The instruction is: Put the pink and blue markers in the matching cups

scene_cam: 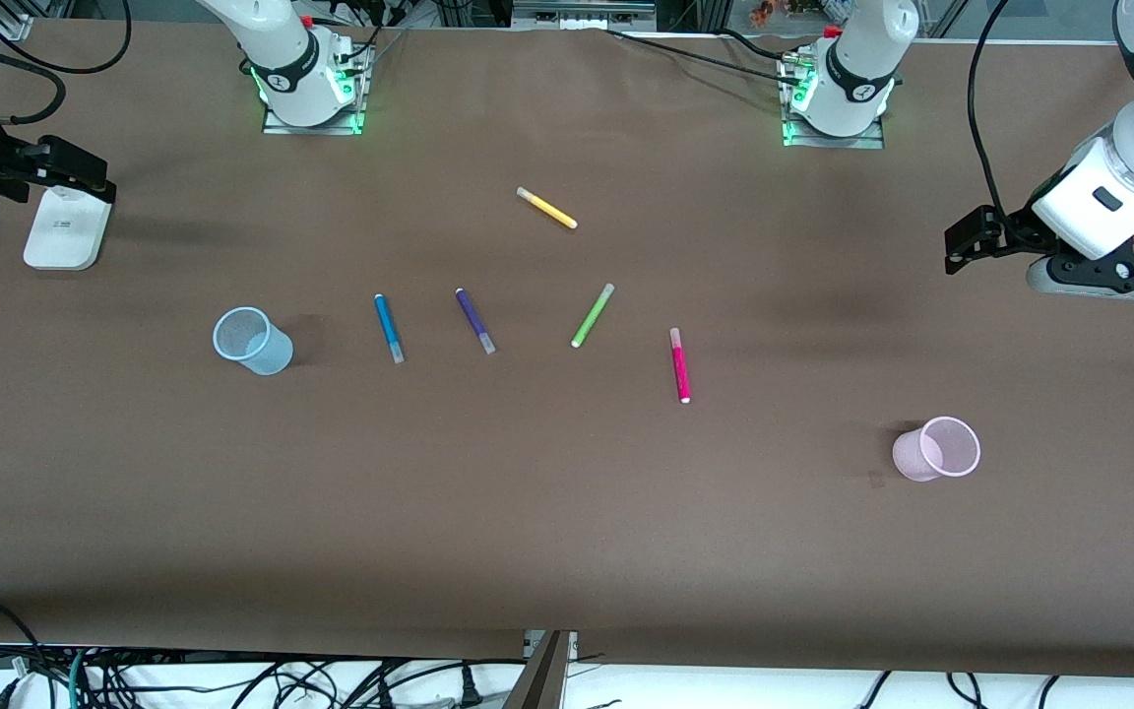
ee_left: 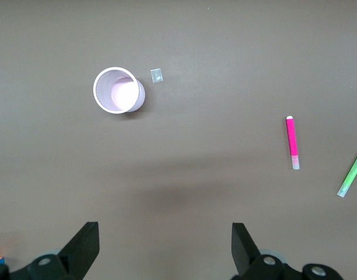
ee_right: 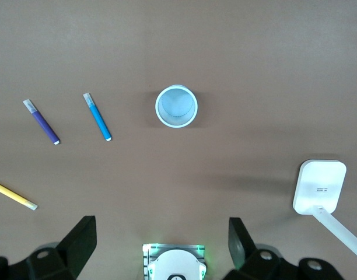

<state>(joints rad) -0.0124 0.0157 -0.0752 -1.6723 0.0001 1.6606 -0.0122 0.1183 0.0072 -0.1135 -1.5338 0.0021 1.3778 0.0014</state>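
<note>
Nothing placed yet, by the look of it. Pink marker point(scene_cam: 679, 365) lies flat on the counter point(scene_cam: 567, 532), roughly mid-table toward the left arm's end, white tip pointing at the front camera; nothing touches it. Blue marker point(scene_cam: 389, 328) lies flat too, toward the right arm's end, just beside the purple marker point(scene_cam: 474, 320) but apart from it. Pink cup point(scene_cam: 938, 449) stands upright and empty, well apart from its marker and nearer the front camera than it. Blue cup point(scene_cam: 252, 340) also upright and empty, near the blue marker, toward the right arm's end. Green marker point(scene_cam: 592, 315) sits between the purple and pink ones; yellow marker point(scene_cam: 546, 208) lies farther from the front camera than all of them. Left end effector point(ee_left: 164, 248) hangs high over the left arm's end of the counter, fingers spread wide, holding nothing. Right end effector point(ee_right: 161, 245) is up over the right arm's end, fingers likewise wide apart and empty, beside a white stand point(scene_cam: 63, 228). My read: both picks and both drops remain.
</note>
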